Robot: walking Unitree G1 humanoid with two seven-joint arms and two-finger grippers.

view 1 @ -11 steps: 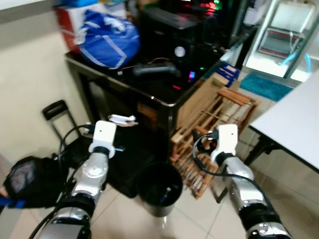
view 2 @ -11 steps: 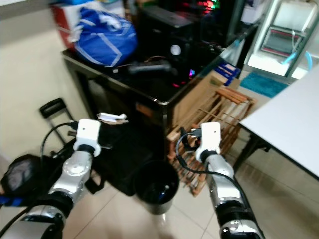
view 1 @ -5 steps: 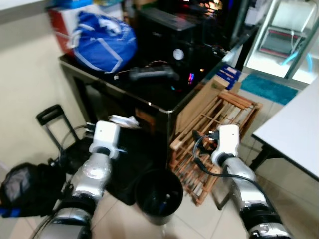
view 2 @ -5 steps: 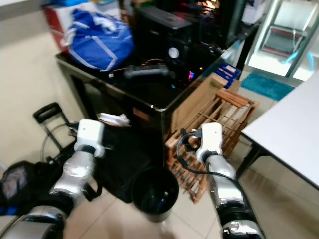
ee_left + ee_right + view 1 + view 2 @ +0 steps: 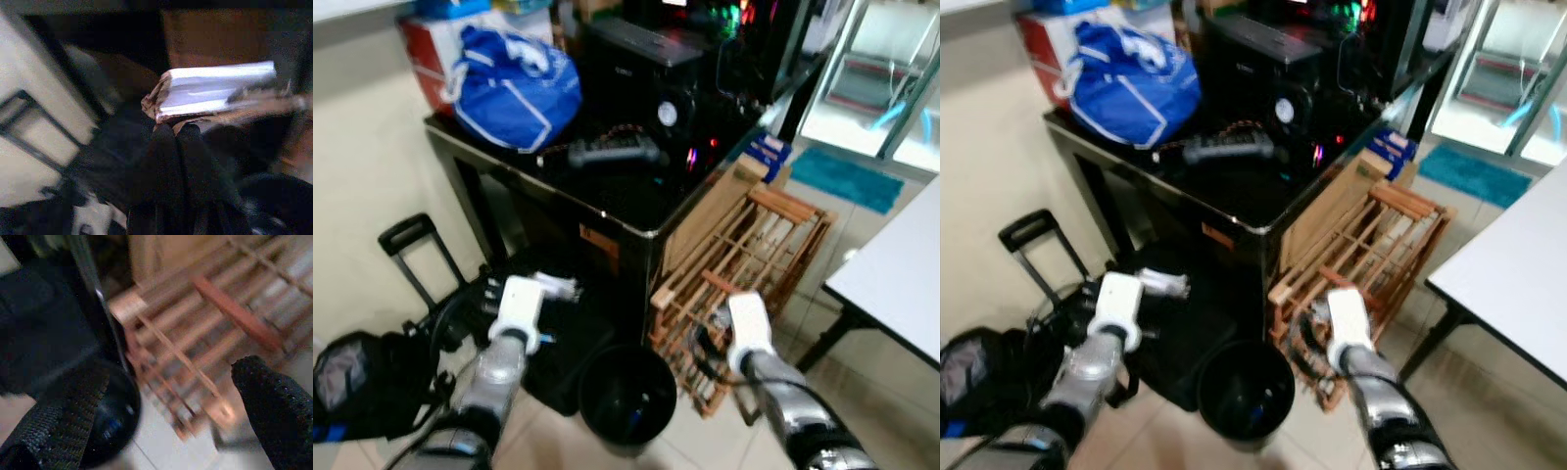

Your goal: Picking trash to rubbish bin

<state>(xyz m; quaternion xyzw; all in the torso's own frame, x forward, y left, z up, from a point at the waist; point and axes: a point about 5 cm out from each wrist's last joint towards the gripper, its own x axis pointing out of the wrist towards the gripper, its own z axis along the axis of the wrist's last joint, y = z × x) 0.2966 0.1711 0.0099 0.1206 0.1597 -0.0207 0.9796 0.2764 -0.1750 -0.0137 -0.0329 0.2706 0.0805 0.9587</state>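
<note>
Pinching a crumpled white wrapper (image 5: pixel 215 93), left claw (image 5: pixel 177 134) clamped together, held beside the black table (image 5: pixel 636 201) up and to the left of the black rubbish bin (image 5: pixel 626 399), right claw (image 5: pixel 171 406) spread wide, no writing legible

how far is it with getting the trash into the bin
Done: the left gripper is shut on a flat white piece of trash. In hand: the trash is held up beside the black table, left of and above the black bin. Left: bring it over the bin's mouth and let go. The right gripper is open by the wooden rack.
</note>
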